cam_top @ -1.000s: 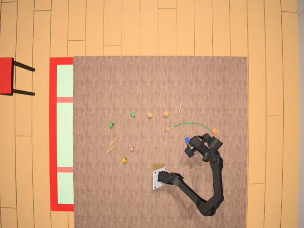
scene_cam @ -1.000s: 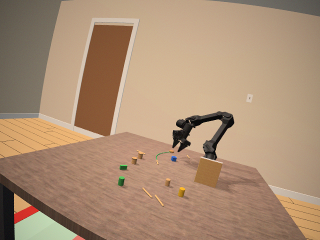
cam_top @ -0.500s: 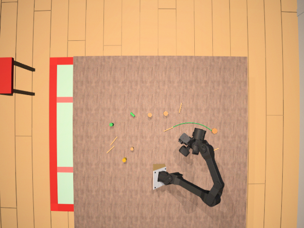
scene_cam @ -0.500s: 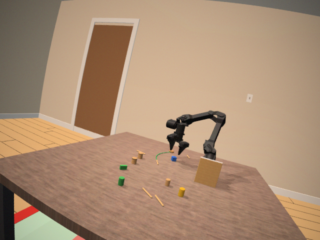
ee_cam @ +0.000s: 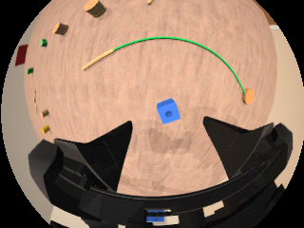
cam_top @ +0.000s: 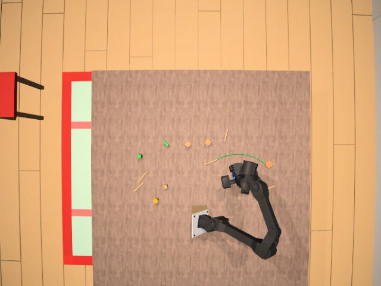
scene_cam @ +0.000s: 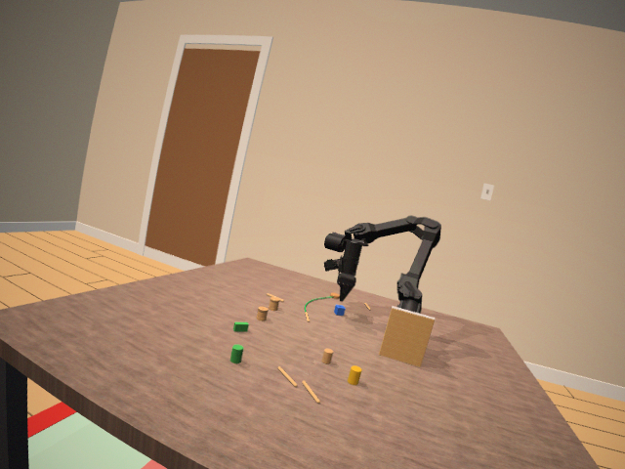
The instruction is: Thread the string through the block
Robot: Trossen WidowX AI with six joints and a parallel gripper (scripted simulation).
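The thin wooden stick (cam_top: 211,162) (scene_cam: 307,317) (ee_cam: 98,60) lies on the table at the free end of the green string (cam_top: 238,154) (ee_cam: 163,37). The string arcs to the orange-brown round button (cam_top: 268,164) (scene_cam: 335,295) (ee_cam: 249,96). A small blue block (cam_top: 234,177) (scene_cam: 339,310) (ee_cam: 174,117) with a dark round hole stands inside the arc, apart from the string; the arm partly hides it in the top view. My gripper (scene_cam: 344,298) (ee_cam: 169,122) is wide open, empty and pointing down, above the table near the block. The stick is outside the fingers, farther out and left in the wrist view.
Loose sticks (cam_top: 225,135) (cam_top: 142,176) (cam_top: 271,187) lie around. Wooden cylinders (cam_top: 187,143) (cam_top: 207,142) (cam_top: 165,186), a green bar (cam_top: 166,143), a green cylinder (cam_top: 139,156) and a yellow cylinder (cam_top: 155,200) stand or lie farther left. A tan panel (scene_cam: 406,336) stands by the arm's base.
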